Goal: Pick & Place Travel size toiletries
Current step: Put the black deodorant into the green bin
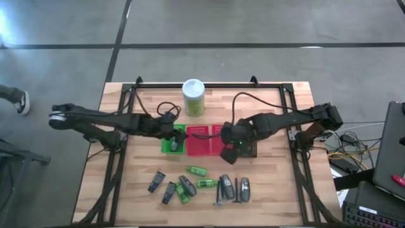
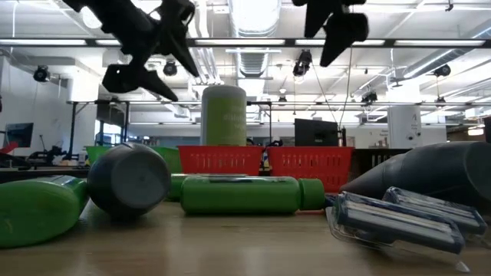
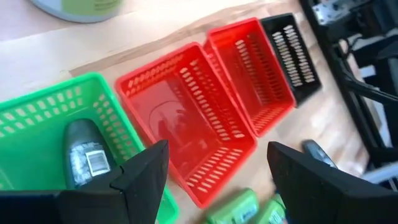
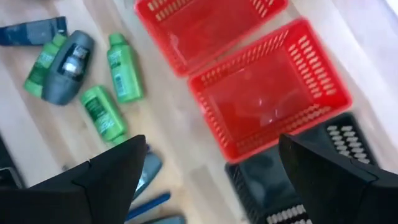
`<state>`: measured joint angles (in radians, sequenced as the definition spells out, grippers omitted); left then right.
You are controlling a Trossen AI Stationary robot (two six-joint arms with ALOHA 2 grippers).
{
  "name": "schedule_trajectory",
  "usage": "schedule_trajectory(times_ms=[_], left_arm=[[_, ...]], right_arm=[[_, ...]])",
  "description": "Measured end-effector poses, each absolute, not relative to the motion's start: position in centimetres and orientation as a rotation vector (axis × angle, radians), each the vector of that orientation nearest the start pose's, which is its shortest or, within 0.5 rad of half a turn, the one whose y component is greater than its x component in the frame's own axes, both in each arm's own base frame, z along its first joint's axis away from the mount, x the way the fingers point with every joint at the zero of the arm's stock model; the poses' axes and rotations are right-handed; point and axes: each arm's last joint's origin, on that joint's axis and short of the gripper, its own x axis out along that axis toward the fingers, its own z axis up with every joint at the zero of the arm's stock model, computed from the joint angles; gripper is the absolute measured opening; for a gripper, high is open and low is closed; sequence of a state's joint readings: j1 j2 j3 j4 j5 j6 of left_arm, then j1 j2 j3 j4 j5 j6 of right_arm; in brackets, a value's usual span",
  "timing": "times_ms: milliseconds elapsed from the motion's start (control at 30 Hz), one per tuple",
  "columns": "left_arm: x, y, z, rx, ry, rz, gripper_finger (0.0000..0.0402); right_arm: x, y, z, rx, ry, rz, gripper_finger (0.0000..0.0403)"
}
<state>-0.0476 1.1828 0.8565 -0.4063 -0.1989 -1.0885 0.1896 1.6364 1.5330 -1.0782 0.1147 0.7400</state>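
The travel size toiletries (image 1: 201, 185) lie in a loose cluster on the lower centre of the worktop (image 1: 278, 190) in the high view: dark grey tubes, bright green mini bottles and thin dark sticks, some touching, some apart. One dark grey tube (image 3: 83, 154) already lies inside the green basket (image 3: 43, 121), at the left end of the basket row. To its right stand two red baskets (image 3: 186, 118), both without contents, and a black basket (image 3: 292, 53) at the far end, also empty. A tall green canister (image 1: 193, 97) stands behind the row, toward the upper centre of the frame. The left hand (image 3: 214, 177) hangs above the green and first red basket with its fingers spread and nothing between them, which reads as a placement just completed. The right hand (image 4: 208, 180) hovers over the black and second red basket, fingers likewise spread and unloaded. The step in hand appears to be the return for another pick. The next move calls for one hand to travel toward the lower part of the frame, to select an item lying clear of its neighbours, to align the fingers across its narrow axis, and to descend. Tightly grouped tubes and bottles may be nudged or rolled by a finger.
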Motion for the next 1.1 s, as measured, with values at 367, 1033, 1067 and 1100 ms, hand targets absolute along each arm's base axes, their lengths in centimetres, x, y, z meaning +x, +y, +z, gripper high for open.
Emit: schedule_trajectory(times_ms=[367,1033,1067,1100], left_arm=[[23.6,-1.7,27.0,-0.899,0.565,0.444,0.0277],[23.6,-2.0,27.0,-0.771,0.631,0.322,0.0278],[23.6,-2.0,27.0,-0.769,0.632,0.319,0.0278],[23.6,-2.0,27.0,-0.766,0.634,0.316,0.0278]], right_arm=[[29.3,9.7,27.9,0.655,1.289,-0.517,0.0364],[28.8,14.2,22.5,1.184,1.131,-0.648,0.0354],[28.8,14.3,22.4,1.202,1.124,-0.642,0.0349],[29.0,14.4,22.3,1.224,1.111,-0.628,0.0343]])
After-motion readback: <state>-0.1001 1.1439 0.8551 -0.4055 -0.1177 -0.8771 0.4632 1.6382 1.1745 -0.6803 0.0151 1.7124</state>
